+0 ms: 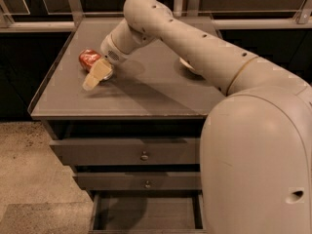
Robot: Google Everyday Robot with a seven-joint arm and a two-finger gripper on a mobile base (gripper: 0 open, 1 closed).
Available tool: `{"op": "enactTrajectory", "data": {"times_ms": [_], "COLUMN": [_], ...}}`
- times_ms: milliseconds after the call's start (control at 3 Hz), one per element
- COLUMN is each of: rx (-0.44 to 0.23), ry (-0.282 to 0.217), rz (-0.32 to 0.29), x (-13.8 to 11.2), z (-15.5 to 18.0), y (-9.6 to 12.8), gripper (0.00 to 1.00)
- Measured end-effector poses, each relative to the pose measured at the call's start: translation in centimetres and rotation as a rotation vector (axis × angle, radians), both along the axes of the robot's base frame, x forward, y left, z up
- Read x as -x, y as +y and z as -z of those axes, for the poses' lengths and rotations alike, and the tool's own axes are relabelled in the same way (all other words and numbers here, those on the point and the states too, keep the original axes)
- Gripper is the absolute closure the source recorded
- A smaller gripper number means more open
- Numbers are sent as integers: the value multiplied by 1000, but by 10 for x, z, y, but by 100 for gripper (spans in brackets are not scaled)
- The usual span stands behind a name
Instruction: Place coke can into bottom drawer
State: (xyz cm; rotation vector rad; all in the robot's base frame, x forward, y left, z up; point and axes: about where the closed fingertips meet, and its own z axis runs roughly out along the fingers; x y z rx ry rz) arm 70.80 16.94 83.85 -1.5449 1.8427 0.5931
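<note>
Claw [96,76] beside the coke can [87,58]
Set low on the bench [156,94] for pickup; its grip I cannot tell; bottom drawer [146,212] open.

On the cabinet top's [151,94] left, the gripper [96,77] is just beside the coke can [88,58]; the bottom drawer [146,212] stands open.

The arm [195,43] stretches forward and left, its pincer [95,77] tilted downward at far left.
</note>
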Motion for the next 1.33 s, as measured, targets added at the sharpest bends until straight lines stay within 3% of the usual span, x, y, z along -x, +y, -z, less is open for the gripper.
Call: {"op": "enactTrajectory", "data": {"times_ms": [333, 1333], "rx": [1, 1], "ry": [0, 0], "rz": [3, 3], "x": [-1, -1], "z": [1, 1], "y": [1, 1], "gripper": [11, 82]}}
